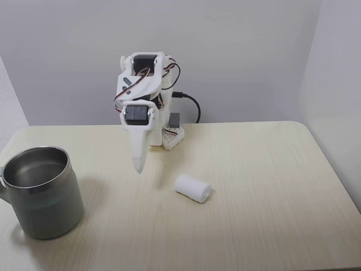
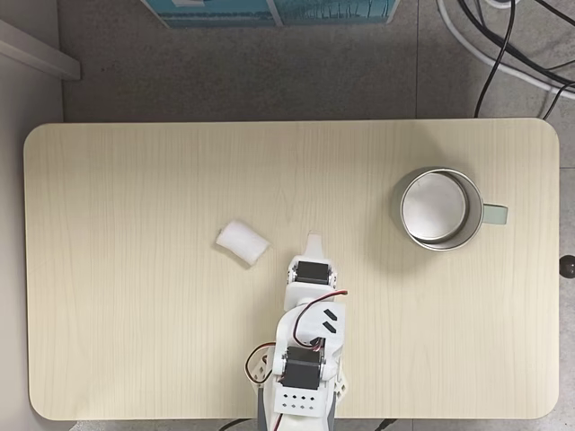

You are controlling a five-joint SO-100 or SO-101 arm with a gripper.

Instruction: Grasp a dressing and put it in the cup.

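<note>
Cup [image 1: 42, 192] stood near left on the table [image 1: 254, 186], upright and apart from everything else. Dressing [image 1: 193, 188] lay on its side mid-table, right of the cup, untouched. Gripper [image 1: 137, 164] hung further back, pointing down, closed and holding nothing, just left of the dressing.

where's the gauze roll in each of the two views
In a fixed view from the front: the gauze roll lies right of centre on the table, right of the pincer.
In a fixed view from above: the roll lies left of centre, left of the pincer.
Shared landmark: the steel cup, on the pincer's far side from the roll.
</note>
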